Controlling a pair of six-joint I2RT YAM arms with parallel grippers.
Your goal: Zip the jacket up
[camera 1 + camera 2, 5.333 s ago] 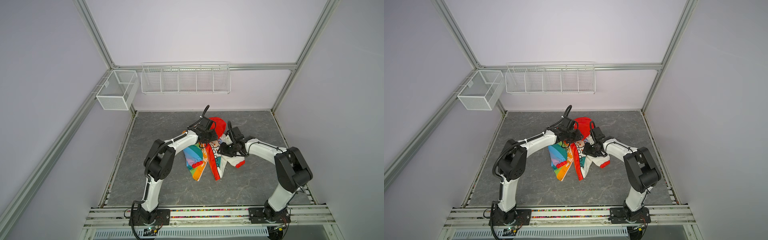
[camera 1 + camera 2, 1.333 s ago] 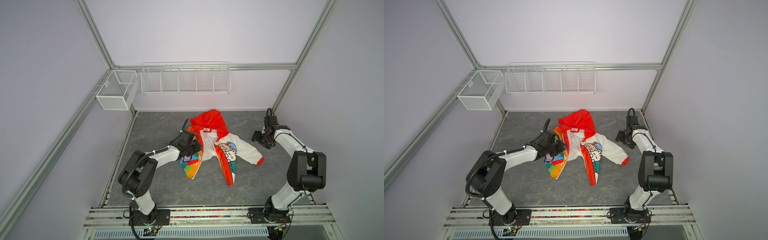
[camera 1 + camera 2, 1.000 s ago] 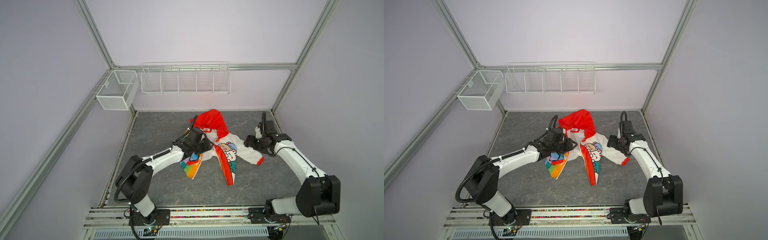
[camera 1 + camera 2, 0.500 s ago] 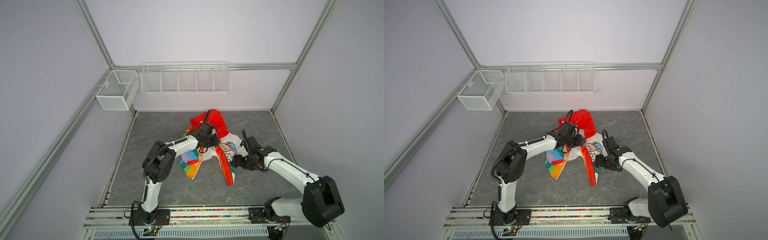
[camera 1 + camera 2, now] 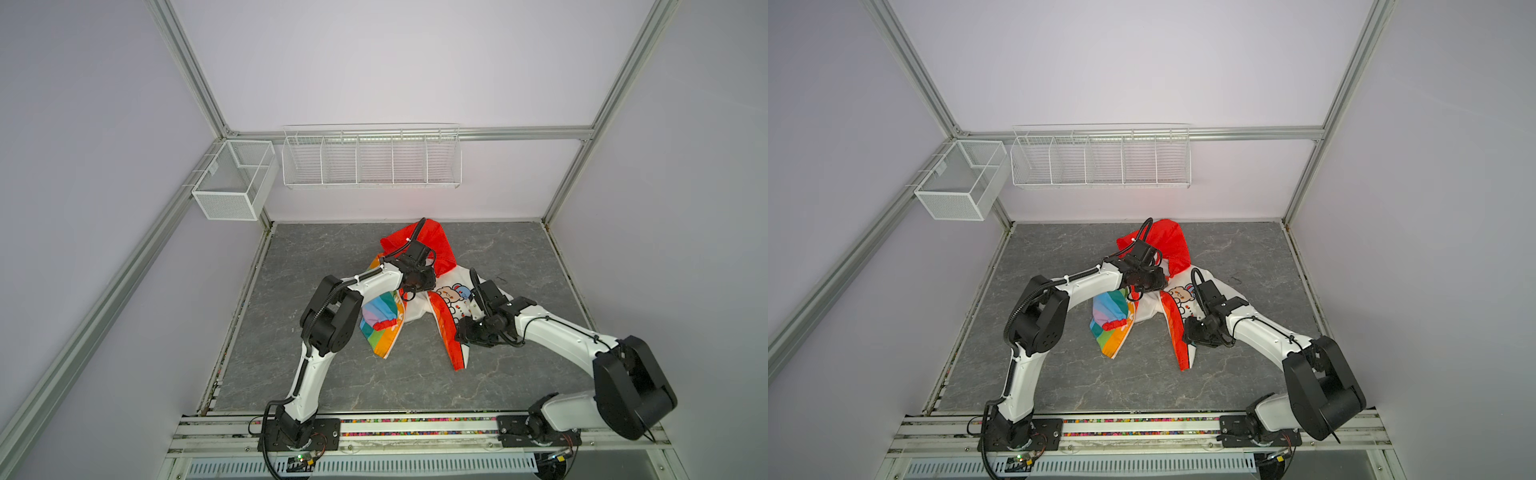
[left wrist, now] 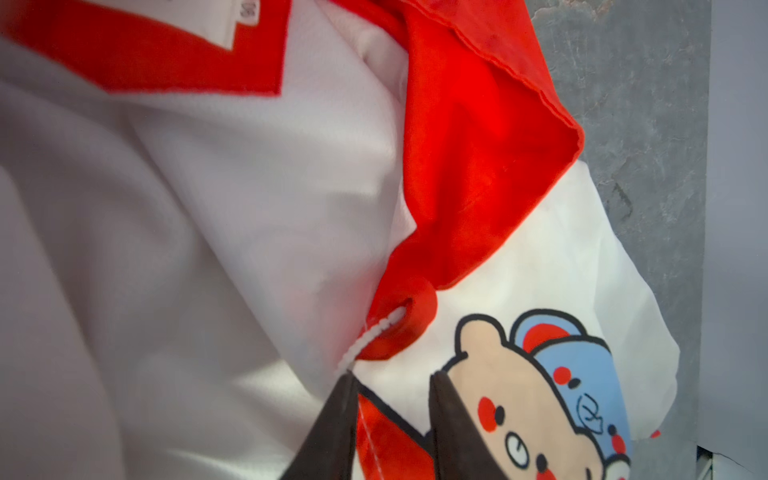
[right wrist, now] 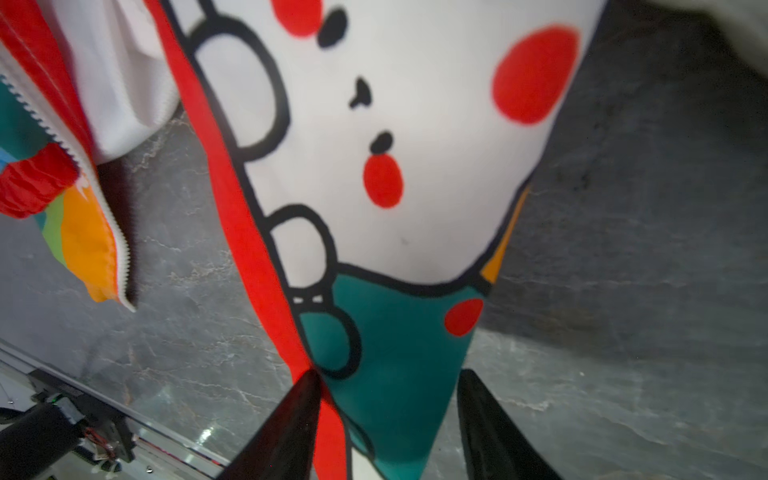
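The jacket (image 5: 440, 245) (image 5: 1173, 241) lies open on the grey table, red hood at the back. Its rainbow half (image 5: 380, 316) is bunched on the left. The white cartoon half (image 5: 451, 295) runs forward to the right. My left gripper (image 5: 415, 286) (image 6: 390, 380) is at the neck, its jaws a little apart astride the white half's red zipper edge; white zipper teeth (image 6: 374, 336) show just ahead. My right gripper (image 5: 463, 332) (image 7: 388, 376) is open, jaws wide on either side of the white half's teal lower panel. The rainbow half's zipper (image 7: 120, 249) hangs apart from it.
A mesh basket (image 5: 232, 183) hangs at the back left corner and a wire rack (image 5: 370, 158) on the back wall. The arms' base rail (image 5: 415, 426) runs along the table's front edge. Aluminium frame posts stand at the corners.
My right gripper came in from the right sleeve to the white half's lower panel. My left gripper moved from the rainbow half to the neck. My left gripper's jaws have narrowed.
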